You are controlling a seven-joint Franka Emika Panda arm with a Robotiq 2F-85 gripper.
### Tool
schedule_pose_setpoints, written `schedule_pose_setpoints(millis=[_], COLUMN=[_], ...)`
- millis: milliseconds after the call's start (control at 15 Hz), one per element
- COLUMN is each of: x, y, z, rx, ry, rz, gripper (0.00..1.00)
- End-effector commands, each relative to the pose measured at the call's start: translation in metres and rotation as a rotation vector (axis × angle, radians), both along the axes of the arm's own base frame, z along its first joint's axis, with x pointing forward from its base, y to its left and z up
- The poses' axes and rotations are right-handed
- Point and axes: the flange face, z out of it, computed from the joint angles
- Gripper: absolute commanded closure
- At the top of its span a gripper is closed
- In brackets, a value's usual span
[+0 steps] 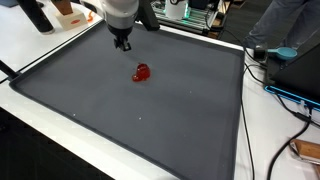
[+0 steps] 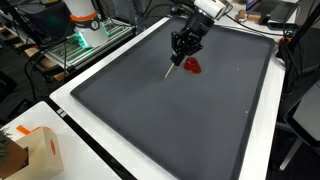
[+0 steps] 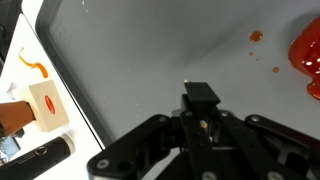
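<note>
**My gripper is partly closed, close to a red blob on the gray mat**

The red blob [image 1: 142, 73] lies on the mat, close to the middle. It shows in both exterior views [image 2: 191, 65]. In the wrist view it sits at the top right [image 3: 308, 50], with small red drops [image 3: 256, 36] just beside it.

My gripper [image 1: 123, 44] hangs over the mat, near the blob but not touching it. The jaws are partly closed. In an exterior view a thin pale stick [image 2: 168, 71] pokes out under my gripper [image 2: 183, 56] and slants down toward the mat. The jaws are pinching it. In the wrist view my gripper [image 3: 200, 98] is dark and I see a small pale tip in it.

The mat [image 1: 150, 125] is big, dark gray and flat, with a thin black rim. It covers most of a white table [image 1: 50, 132].

A small orange and white box [image 2: 40, 150] stands on the table past one corner of the mat. In the wrist view a black tube [image 3: 35, 155] lies near that box. Black cables [image 1: 290, 95] run beside the table. A machine with green lights [image 2: 85, 40] stands behind it.
</note>
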Motion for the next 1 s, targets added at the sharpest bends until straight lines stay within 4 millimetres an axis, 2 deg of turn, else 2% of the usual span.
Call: schedule_pose_setpoints(millis=[0,333,600,933], x=[0.004,0.005,0.008,0.012], y=[0.005,0.017,0.027,0.030], z=[-0.003,-0.009,-0.022,-0.039], rx=[-0.055,-0.094,-0.159,-0.255], ry=[-0.021,-0.034,-0.044,-0.033], rz=[0.001,0.014,0.020,0.017], gripper=[0.97,0.97,0.97,0.97])
